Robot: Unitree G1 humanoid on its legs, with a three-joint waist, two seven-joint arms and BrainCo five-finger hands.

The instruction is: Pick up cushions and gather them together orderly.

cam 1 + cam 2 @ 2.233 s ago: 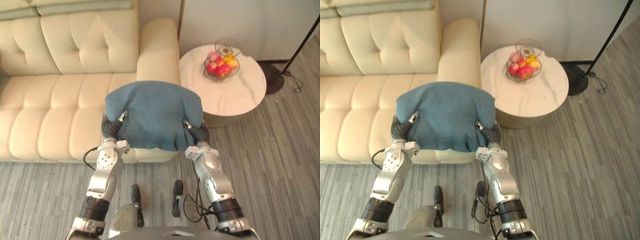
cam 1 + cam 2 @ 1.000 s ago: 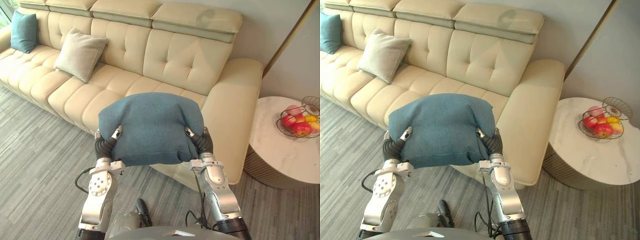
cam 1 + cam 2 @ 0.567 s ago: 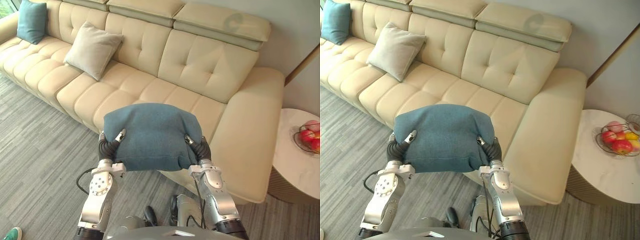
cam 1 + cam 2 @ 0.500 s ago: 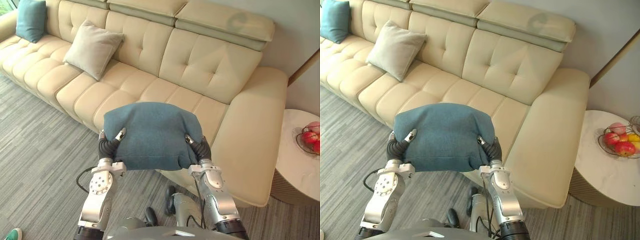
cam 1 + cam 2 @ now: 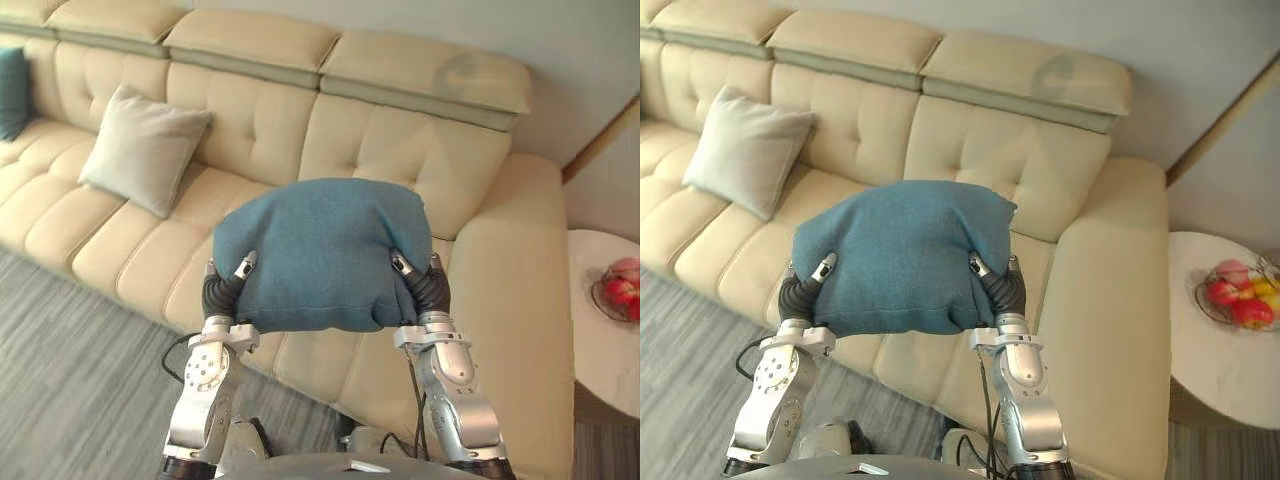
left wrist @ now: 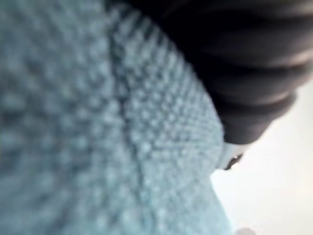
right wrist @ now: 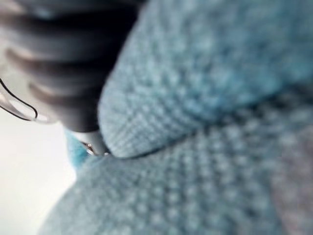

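The left robot hand [image 5: 226, 286] and the right robot hand [image 5: 424, 284] are raised side by side in the lower middle of the head views. Between them they hold one teal cushion [image 5: 322, 250]. Each robot hand is closed on a lower corner of it: the thumb lies over the near face of the fabric, and the other fingers are hidden under the cushion. In both wrist views the knitted teal fabric presses directly against the dark ribbed cover.

The teal cushion is in the air, in the centre of the frame. It hangs in front of the cream sofa [image 5: 420, 170] and does not rest on the seat. Its top edge is rounded and its bottom edge sags a little between the two hands.

On the sofa seat, in the upper left of the frame, a light grey cushion [image 5: 142, 148] leans against the backrest. At the far left edge a part of a second teal cushion [image 5: 8, 92] shows, also against the backrest.

At the right edge, beside the sofa arm, stands a round white worktop [image 5: 602, 362] with a wire bowl of fruit [image 5: 1238, 294] on it. Grey striped floor [image 5: 70, 385] lies in the lower left.
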